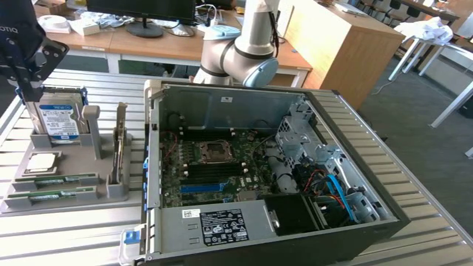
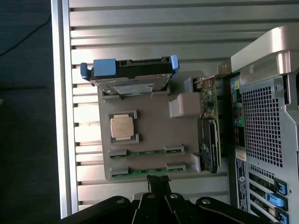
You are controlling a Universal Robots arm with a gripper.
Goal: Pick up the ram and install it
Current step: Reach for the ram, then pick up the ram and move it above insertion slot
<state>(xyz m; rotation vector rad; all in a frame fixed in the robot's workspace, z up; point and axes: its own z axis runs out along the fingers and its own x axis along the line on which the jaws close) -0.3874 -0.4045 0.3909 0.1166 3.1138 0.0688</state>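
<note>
Gripper tip sits closest to the wrist lens and lines up over the middle of the ram. Can't tell if it is released or clenched. It holds nothing. In the exterior view it hangs well above the tray, over the far end, so it is apart from the ram, not touching.

Ram lies below and well nearward of the tool. It rests in the nearest slot of the tray, on the exterior view's left. Its long axis runs left-right in that view, parallel to the tray's near edge. I take the near stick as the target because the tip centres on it.

Look: thin green strip held by grey brackets at both ends. Any chips or sticker are too small to make out.

Second stick lies parallel, just beyond it. CPU is next, farther along the tray. Hard drive with blue clips stands at the far end. Open case sits just beside the tray, on the exterior view's right. Nothing installed yet, by my read.
</note>
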